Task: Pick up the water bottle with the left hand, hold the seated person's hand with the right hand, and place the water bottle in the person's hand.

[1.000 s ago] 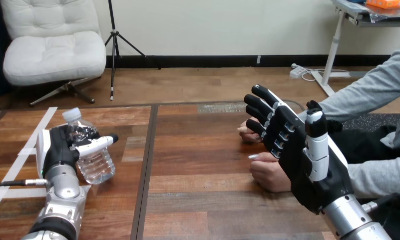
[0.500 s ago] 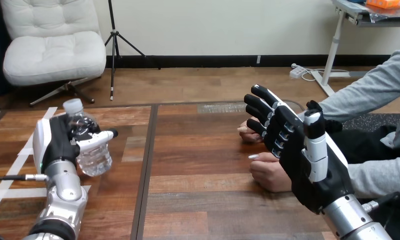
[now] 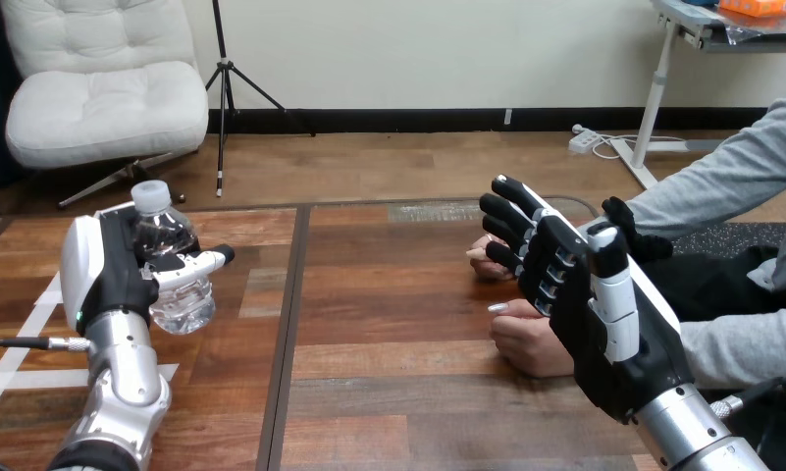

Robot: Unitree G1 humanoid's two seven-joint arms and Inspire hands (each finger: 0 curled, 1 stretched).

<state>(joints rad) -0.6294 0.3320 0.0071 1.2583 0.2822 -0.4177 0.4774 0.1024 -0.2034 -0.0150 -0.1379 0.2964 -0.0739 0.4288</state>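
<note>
A clear water bottle (image 3: pixel 170 263) with a white cap is lifted off the table at the left, upright, with my left hand (image 3: pixel 109 275) shut on it, thumb across its front. At the right my right hand (image 3: pixel 590 304) stands open, fingers straight and raised, just in front of the person's two hands. The person's nearer hand (image 3: pixel 526 339) rests as a loose fist on the table, partly hidden behind my palm. The farther hand (image 3: pixel 487 258) rests as a loose fist behind my fingers. I cannot tell whether my right hand touches either one.
The wooden table (image 3: pixel 389 392) has a dark seam running front to back left of centre. White tape strips (image 3: pixel 21 348) mark the table's left part. The person's grey sleeves (image 3: pixel 732 343) come in from the right edge.
My left hand has raised the bottle off the table and brought it more upright. My right hand has shifted only slightly.
</note>
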